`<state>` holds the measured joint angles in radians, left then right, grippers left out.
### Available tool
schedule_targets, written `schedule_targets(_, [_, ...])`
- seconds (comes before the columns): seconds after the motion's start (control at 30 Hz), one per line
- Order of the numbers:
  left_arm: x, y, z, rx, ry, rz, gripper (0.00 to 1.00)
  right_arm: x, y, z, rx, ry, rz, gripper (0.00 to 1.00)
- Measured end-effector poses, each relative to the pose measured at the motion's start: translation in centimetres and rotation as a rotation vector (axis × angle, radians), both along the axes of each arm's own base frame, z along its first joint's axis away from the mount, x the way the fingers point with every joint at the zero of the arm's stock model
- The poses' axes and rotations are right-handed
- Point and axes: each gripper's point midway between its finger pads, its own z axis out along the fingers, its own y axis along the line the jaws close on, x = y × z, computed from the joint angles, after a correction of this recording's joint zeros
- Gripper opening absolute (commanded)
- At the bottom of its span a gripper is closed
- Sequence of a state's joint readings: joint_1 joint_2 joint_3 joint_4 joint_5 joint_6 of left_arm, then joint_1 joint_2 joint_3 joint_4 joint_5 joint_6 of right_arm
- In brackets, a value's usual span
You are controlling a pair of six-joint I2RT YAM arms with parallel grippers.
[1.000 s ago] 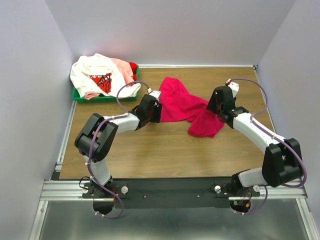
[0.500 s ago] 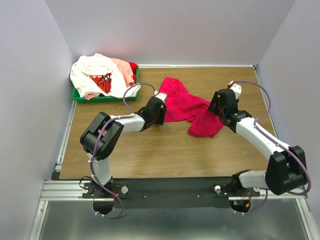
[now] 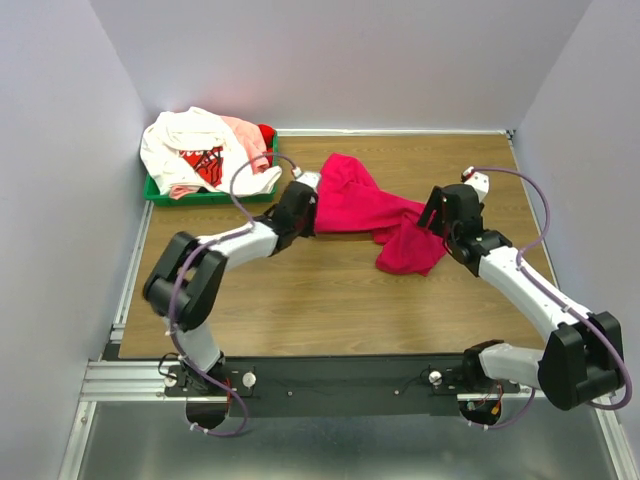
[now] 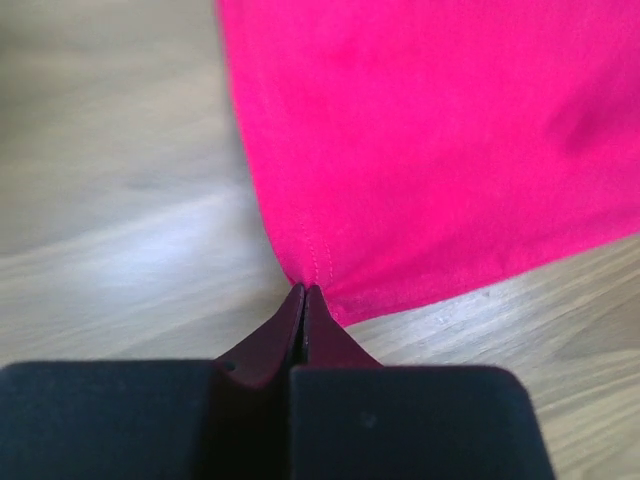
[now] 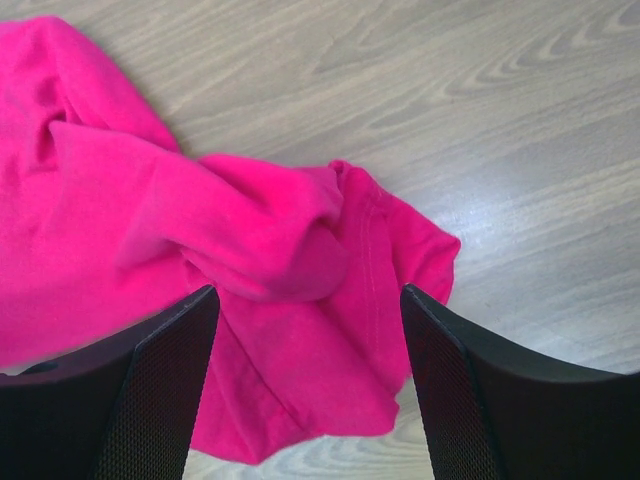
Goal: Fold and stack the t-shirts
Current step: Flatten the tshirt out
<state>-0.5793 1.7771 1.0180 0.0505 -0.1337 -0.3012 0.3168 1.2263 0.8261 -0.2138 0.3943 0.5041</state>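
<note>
A plain magenta-red t-shirt (image 3: 365, 205) lies crumpled across the middle of the wooden table. My left gripper (image 3: 313, 207) is at its left edge, and in the left wrist view the gripper (image 4: 304, 290) is shut with its tips pinching the stitched hem of the shirt (image 4: 430, 150). Over the bunched right end, my right gripper (image 3: 432, 222) hovers open. The right wrist view shows its fingers (image 5: 160, 360) spread wide on either side of a folded lump of the shirt (image 5: 250, 250). A white t-shirt with a red graphic (image 3: 190, 150), a pale pink one (image 3: 240, 128) and a red one (image 3: 266, 133) are piled at the back left.
The pile of shirts rests in a green plastic tray (image 3: 160, 192) in the back left corner, against the wall. Bare wood table (image 3: 330, 300) stretches between the magenta shirt and the arm bases. Walls close in on the left, back and right.
My left gripper has shut on the shirt's left hem and shifted slightly back and left, drawing that edge straight. The right gripper moved a little right and nearer and opened a bit wider.
</note>
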Motion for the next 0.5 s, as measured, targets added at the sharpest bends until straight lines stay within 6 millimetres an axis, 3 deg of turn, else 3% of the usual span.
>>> schedule_targets(0.03, [0.3,0.5,1.3,-0.015,-0.022,0.014,0.00,-0.3,-0.1,-0.3,0.001,0.005,0.003,0.80])
schedule_targets(0.13, [1.8,3.3,8.9,-0.101,-0.167,0.083,0.00,-1.1,0.0,-1.1,0.006,0.020,0.017,0.80])
schedule_targets(0.17, [2.0,4.4,12.3,-0.140,-0.237,0.107,0.00,-1.3,0.1,-1.3,0.009,0.025,0.023,0.80])
schedule_targets(0.2, [2.0,5.3,14.5,-0.163,-0.285,0.127,0.00,-1.5,0.3,-1.7,0.016,0.033,0.036,0.80])
schedule_targets(0.23, [1.8,6.8,18.5,-0.207,-0.377,0.159,0.00,-1.7,0.4,-2.0,0.019,0.042,0.044,0.80])
schedule_targets(0.3, [1.1,8.0,22.2,-0.250,-0.469,0.180,0.00,-2.1,0.9,-2.8,0.034,0.066,0.069,0.80])
schedule_targets(0.37, [0.2,9.1,24.4,-0.276,-0.528,0.198,0.00,-2.4,1.3,-3.6,0.046,0.090,0.092,0.80])
schedule_targets(0.4, [-0.1,9.4,24.5,-0.276,-0.534,0.205,0.00,-2.4,1.5,-4.0,0.051,0.103,0.101,0.80])
schedule_targets(0.5, [-0.2,10.0,22.6,-0.246,-0.496,0.225,0.00,-2.7,2.1,-5.0,0.066,0.139,0.124,0.80])
